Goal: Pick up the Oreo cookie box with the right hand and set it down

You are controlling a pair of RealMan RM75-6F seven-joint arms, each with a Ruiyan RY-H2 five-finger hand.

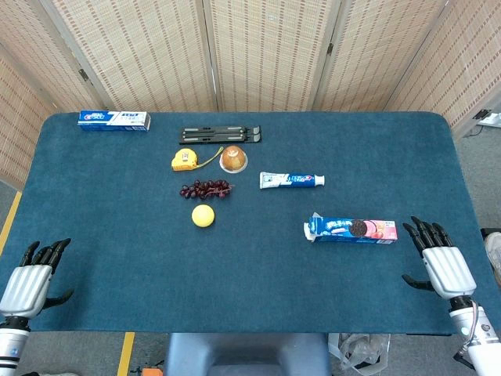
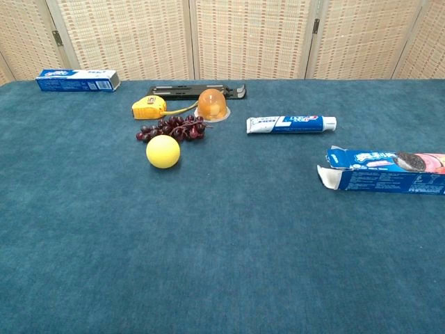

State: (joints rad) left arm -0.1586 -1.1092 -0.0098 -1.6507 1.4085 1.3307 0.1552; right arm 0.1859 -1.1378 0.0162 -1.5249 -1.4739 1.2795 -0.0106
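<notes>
Oreo box [image 1: 351,229]: flat on the blue table [image 1: 258,298], near the right edge, just left of the right hand [image 1: 440,258], not touching.
Right hand: empty, fingers apart.
Left hand [image 1: 33,274]: empty, fingers apart, near left corner.
Box look: long, blue, left flap open.
Views: hands show in head view only.
Farther: ball [image 1: 203,215], grapes [image 1: 206,189], toothpaste tube [image 1: 292,180].

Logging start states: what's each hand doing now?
Left hand: open, holding nothing.
Right hand: open, holding nothing, beside the Oreo cookie box.
</notes>
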